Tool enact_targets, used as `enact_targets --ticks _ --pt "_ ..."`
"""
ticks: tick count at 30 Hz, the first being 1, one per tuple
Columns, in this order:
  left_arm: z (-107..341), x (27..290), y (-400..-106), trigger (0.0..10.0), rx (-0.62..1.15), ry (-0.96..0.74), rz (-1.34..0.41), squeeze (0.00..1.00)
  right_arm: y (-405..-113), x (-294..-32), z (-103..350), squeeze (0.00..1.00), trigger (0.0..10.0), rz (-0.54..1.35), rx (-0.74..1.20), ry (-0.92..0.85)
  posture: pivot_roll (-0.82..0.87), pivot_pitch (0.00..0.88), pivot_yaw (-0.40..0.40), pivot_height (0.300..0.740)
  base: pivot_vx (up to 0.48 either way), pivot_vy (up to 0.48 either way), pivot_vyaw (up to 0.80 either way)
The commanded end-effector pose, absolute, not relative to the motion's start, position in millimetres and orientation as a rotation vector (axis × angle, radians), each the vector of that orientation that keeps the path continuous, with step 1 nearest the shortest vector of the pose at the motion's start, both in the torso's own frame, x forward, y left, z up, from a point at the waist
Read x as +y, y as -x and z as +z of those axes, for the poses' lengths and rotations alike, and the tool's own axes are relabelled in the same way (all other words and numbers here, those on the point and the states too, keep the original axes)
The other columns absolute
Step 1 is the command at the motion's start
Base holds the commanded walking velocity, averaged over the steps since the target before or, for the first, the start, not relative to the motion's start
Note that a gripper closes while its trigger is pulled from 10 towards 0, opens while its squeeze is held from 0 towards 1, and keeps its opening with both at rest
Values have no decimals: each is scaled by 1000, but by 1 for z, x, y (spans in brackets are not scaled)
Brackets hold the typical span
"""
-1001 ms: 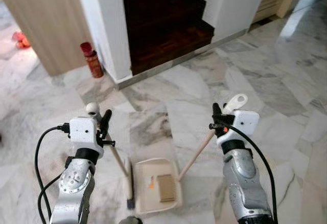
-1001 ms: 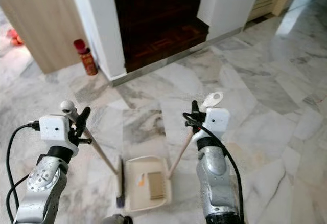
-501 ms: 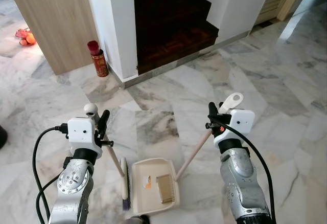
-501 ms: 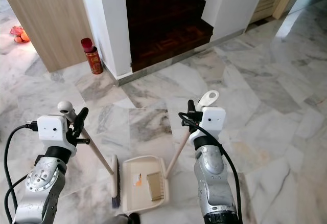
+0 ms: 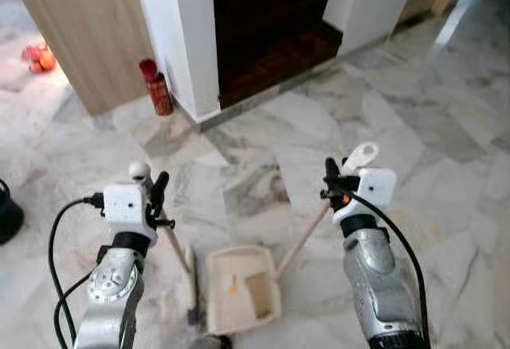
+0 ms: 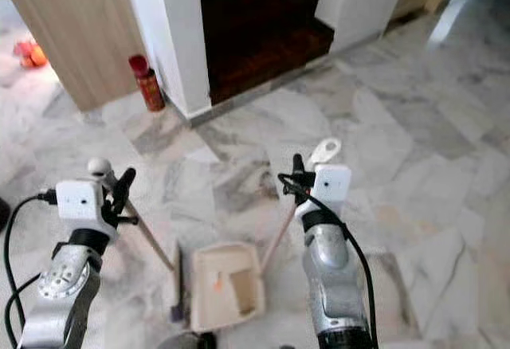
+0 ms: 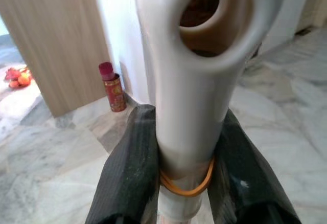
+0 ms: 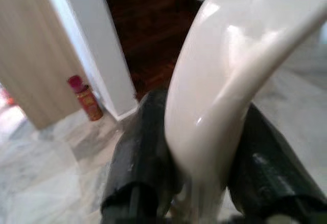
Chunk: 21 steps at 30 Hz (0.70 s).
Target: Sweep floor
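Broom and dustpan held low at the frame's bottom centre

Left gripper [image 5: 157, 192] pinches the broom [image 5: 190, 285] handle; right gripper [image 5: 333, 180] clamps the dustpan [image 5: 239, 289] handle. Judgement: keep the pan lip flat on the marble floor [image 5: 414, 126], using short strokes toward it.

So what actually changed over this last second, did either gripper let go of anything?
No release. The left gripper stays shut on the broom handle and the right gripper on the dustpan handle. The dustpan sits beside the broom head as before. Mostly the camera shifted: the red can and doorway moved in the frame, and the view is now blurred.
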<state>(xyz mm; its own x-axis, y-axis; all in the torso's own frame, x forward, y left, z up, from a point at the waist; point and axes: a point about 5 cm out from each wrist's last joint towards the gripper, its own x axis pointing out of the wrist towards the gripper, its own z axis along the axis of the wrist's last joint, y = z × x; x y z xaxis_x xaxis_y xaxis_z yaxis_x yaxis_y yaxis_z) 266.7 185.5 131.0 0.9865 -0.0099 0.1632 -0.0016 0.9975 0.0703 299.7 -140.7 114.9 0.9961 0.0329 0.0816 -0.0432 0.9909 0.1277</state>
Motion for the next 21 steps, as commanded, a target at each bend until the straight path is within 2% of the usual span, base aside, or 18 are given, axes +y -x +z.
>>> enact_targets --ticks 1,21 --pt "140 186 -265 10000 -204 -76 -7 0 -302 -140 125 0 10000 43 -123 -127 175 168 -20 740 0 292 0" --pt "140 186 -265 10000 -202 -77 -7 0 -301 -140 124 0 10000 44 -118 -126 176 167 -20 740 0 294 0"
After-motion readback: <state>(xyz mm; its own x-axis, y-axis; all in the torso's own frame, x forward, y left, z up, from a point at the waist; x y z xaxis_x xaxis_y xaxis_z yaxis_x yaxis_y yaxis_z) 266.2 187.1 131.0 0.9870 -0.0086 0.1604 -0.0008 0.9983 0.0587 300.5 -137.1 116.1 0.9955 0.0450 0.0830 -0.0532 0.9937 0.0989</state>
